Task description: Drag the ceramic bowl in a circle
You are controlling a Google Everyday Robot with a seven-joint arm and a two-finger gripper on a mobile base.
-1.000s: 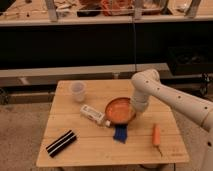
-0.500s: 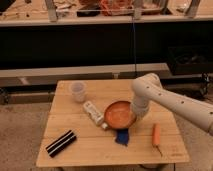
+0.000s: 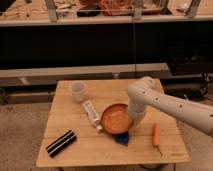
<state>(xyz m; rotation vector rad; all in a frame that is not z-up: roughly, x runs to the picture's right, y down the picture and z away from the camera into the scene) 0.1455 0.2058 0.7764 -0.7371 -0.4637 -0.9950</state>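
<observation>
- The bowl sits on the wooden tabletop, a little right of the middle and closer to the front edge than to the back edge.
- The white arm comes in from the right side and bends down to the right rim of the bowl.
- The gripper is at this right rim, low over the tabletop.
- A white tube lies just beside the left rim of the bowl, and its cap points toward the front edge.
- A small blue thing shows under the front rim of the bowl.
- A white cup stands upright near the back left corner.
- A black bar lies near the front left corner.
- An orange carrot lies near the right edge, apart from the bowl.
</observation>
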